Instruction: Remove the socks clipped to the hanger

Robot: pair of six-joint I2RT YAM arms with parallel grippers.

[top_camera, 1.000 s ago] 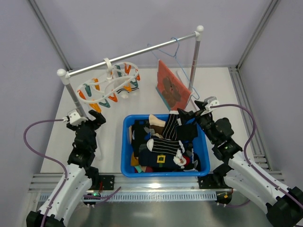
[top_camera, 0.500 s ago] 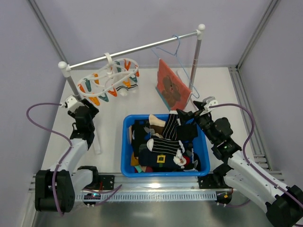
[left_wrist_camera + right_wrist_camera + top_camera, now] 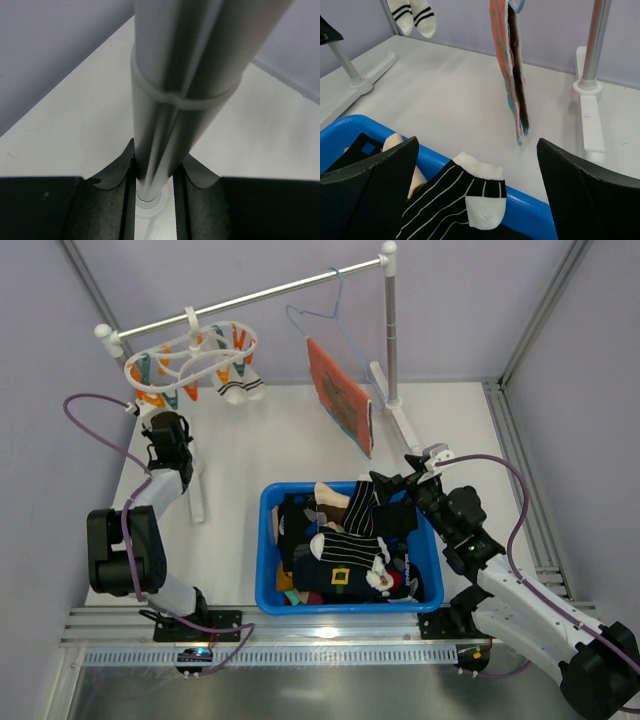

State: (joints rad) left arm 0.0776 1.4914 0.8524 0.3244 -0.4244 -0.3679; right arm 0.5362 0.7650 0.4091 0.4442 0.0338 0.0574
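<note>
**Left pincer clamped on the rack post**

The left pincer pinched the grey rack post, jaws pressed against both sides. The right pincer stood spread wide, holding nothing, over the blue basket of heaped clothing at lower centre. In the upper left of the overhead view the hanger hung from the rail, with a pair of white socks clipped beneath it. An orange cloth hung at upper centre.
</note>
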